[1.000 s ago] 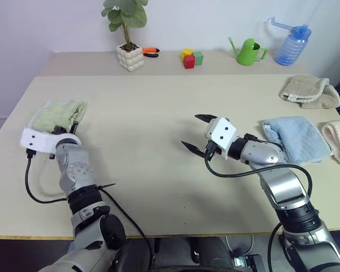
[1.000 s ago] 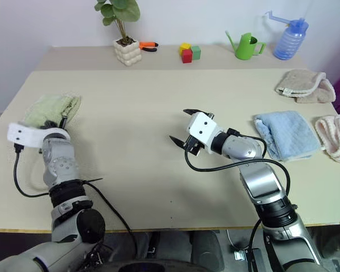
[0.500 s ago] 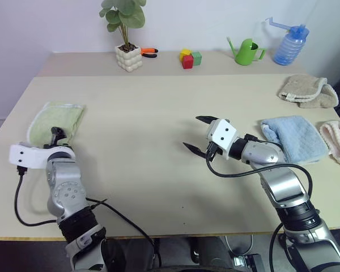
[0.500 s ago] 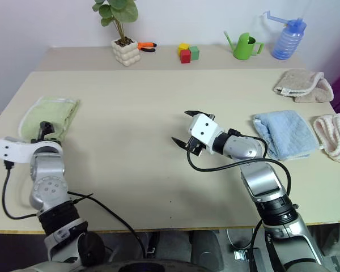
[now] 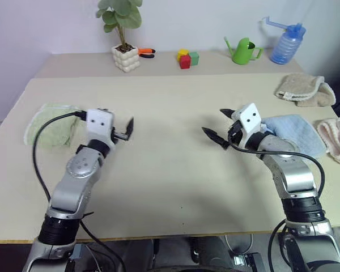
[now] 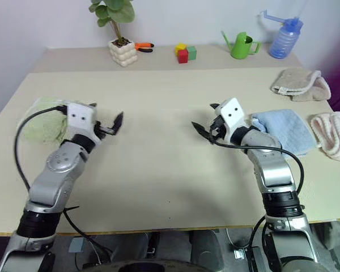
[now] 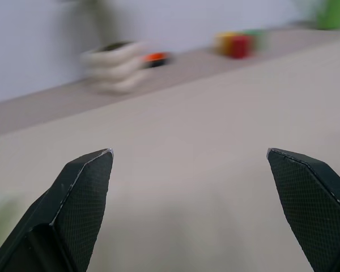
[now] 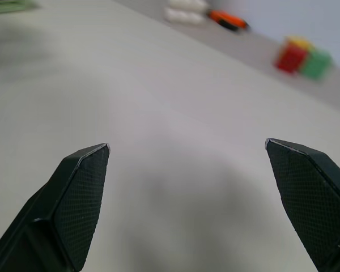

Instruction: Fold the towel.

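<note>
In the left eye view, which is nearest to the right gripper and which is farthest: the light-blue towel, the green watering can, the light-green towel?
From the right gripper:
1. The light-blue towel, just behind it on the table's right side.
2. The green watering can, on the back ledge.
3. The light-green towel, at the table's far left edge.

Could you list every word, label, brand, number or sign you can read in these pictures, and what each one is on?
No readable text anywhere.
The blue spray bottle, the green watering can and the coloured blocks show no label or print.
The green towel shows no tag or mark that can be made out.
The dark dots on the white housings above the left gripper and right gripper are not writing.
</note>
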